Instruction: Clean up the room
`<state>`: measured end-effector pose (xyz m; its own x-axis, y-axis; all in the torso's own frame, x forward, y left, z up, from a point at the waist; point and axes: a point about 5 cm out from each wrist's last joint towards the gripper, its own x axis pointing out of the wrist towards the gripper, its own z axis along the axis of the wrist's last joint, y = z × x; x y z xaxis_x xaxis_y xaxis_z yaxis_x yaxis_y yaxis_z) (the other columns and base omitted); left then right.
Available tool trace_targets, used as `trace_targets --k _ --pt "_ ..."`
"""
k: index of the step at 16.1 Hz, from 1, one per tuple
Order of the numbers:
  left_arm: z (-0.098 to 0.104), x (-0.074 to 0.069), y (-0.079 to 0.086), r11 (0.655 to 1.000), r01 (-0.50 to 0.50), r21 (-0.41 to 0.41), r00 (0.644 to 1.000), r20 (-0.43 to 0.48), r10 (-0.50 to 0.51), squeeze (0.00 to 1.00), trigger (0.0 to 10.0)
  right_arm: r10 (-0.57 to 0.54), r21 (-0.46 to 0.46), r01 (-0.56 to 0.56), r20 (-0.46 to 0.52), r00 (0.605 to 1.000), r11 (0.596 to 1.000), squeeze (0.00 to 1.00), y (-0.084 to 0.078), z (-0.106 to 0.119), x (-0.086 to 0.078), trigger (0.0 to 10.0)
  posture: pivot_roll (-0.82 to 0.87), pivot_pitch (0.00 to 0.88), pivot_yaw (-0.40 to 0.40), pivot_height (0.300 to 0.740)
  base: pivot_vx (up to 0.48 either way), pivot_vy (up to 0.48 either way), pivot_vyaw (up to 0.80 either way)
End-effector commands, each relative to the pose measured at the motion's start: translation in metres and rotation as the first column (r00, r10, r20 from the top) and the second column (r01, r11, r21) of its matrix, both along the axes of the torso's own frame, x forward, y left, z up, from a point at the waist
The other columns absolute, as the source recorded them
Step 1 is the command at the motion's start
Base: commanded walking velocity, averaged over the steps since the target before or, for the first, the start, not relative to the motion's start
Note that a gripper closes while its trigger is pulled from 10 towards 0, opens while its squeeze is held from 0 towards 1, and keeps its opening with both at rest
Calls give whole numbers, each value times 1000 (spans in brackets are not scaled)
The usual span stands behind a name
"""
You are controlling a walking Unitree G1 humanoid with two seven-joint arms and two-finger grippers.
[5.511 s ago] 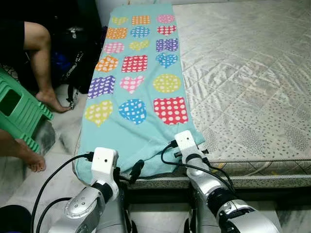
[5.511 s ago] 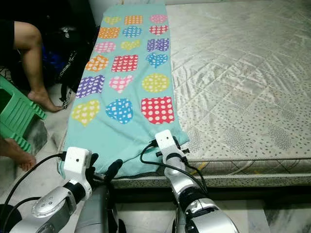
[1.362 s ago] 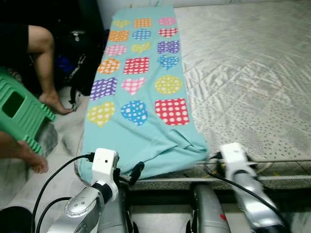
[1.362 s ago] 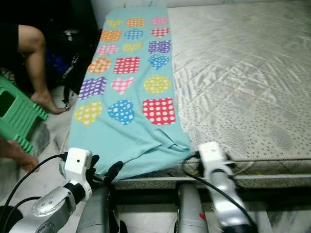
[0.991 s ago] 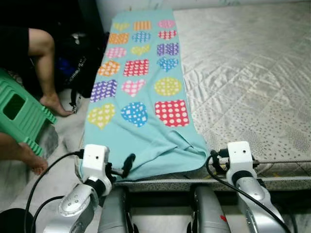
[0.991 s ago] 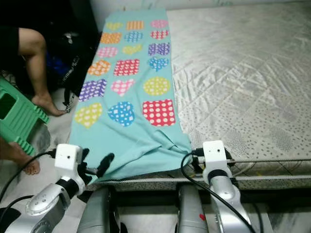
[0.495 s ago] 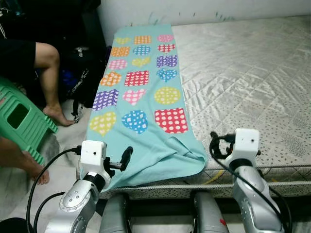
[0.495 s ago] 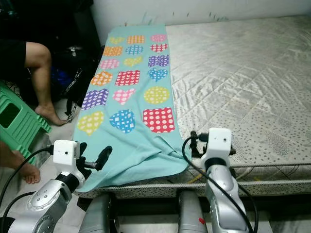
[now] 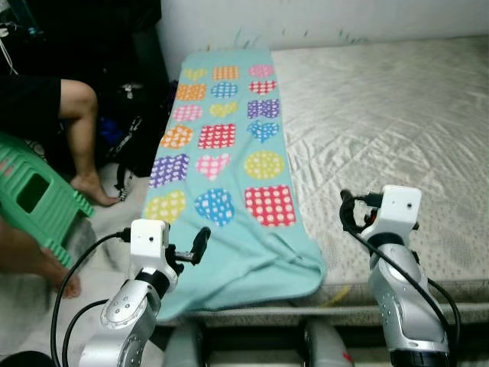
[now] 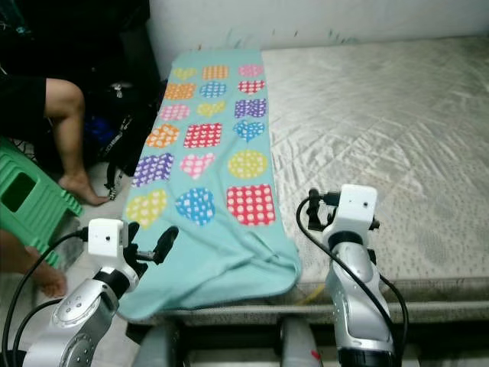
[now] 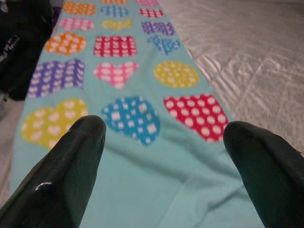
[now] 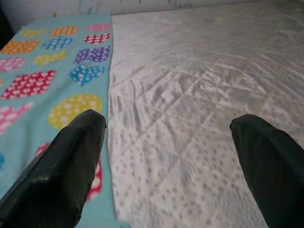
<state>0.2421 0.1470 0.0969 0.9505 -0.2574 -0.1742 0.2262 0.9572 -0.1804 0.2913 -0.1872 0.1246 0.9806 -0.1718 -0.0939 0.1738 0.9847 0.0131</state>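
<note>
Both grippers now off blanket [image 9: 229,168], raised, fingers apart: left gripper [image 9: 200,243], right gripper [image 9: 345,212]; near corner at bed [image 9: 397,115] edge lies rumpled; spreading seems finished.

It was a home bedroom: a bare quilted mattress [image 9: 397,130] carried a turquoise heart-patterned towel [image 9: 221,153], with a green plastic stool [image 9: 34,199] and a person's bare leg [image 9: 84,138] at left.

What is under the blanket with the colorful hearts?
The blanket lies on a grey quilted mattress, along its left side. The part of the mattress beneath it is covered and cannot be seen.
</note>
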Motion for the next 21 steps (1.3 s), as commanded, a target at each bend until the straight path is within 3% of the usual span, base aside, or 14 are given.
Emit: trace_targets --k 1,4,17,21 --pt "1 2 4 1000 -14 20 1000 11 14 0 10000 -2 9 2 17 1000 1000 0 -1 3 3 10000 -111 0 75 707 0 0 0" --pt "-1 4 1 1000 -9 16 1000 15 8 0 10000 -23 13 23 19 1000 1000 0 -5 2 4 10000 -118 0 81 740 0 0 0" --pt "-1 15 -5 1000 -11 -7 1000 22 11 0 10000 -45 -12 45 41 998 999 0 -9 3 6 10000 -136 0 80 740 0 0 0" --pt "-1 16 -6 1000 -9 -11 1000 20 9 0 10000 -45 -14 46 34 998 999 0 -10 2 6 10000 -138 0 77 740 0 0 -714"
